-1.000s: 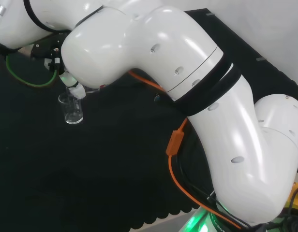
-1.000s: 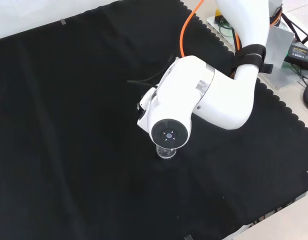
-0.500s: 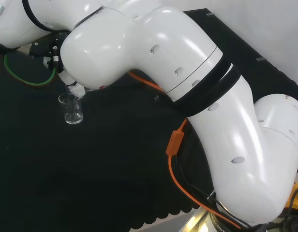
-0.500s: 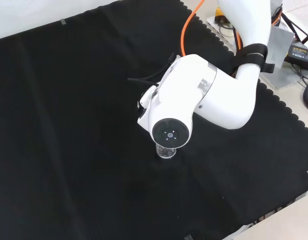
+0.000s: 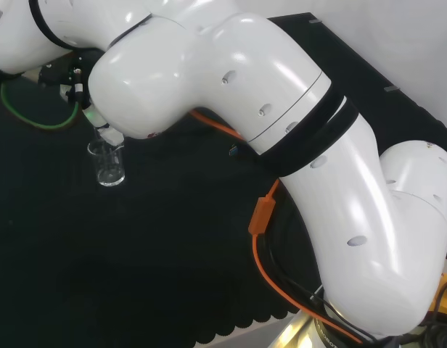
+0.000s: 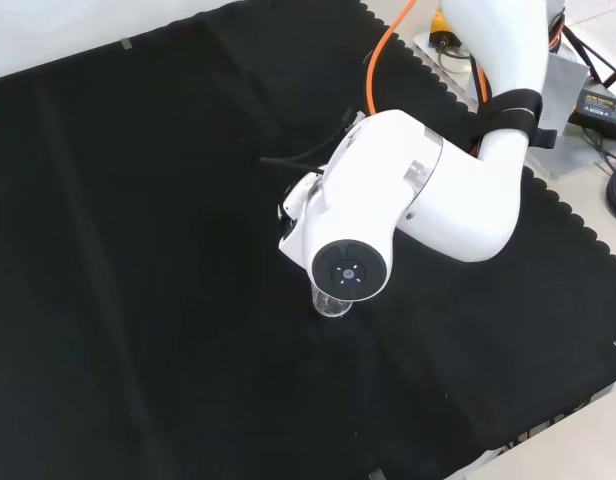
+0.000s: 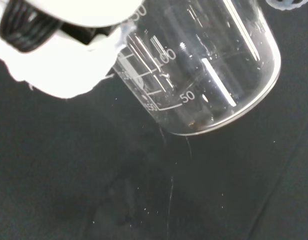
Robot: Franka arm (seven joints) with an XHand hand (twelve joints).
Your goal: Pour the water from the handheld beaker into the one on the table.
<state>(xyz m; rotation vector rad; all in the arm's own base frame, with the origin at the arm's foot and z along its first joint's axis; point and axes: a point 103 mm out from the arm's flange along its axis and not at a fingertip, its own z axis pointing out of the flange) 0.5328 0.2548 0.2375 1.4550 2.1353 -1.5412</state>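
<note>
In the wrist view we see the handheld beaker (image 7: 204, 75), a clear graduated vessel, held against a white finger of the hand (image 7: 69, 65) that curls round its wall, so we judge the hand closed on it. It hangs above the black cloth of the counter (image 7: 69, 190). In the head view, at the upper left of the frame, the receiving beaker (image 5: 108, 164) stands upright on the counter, directly under the hand and the white arm link (image 5: 209, 80); in the front view its base (image 6: 331, 303) shows near the frame's centre, just below the link's grey cap (image 6: 349, 274). We cannot tell how much water either vessel holds. The chief risk, as we judge it, is spillage: if the pouring lip sits off the small receiving mouth, water lands on the cloth, and contact between the two could tip the standing beaker.
</note>
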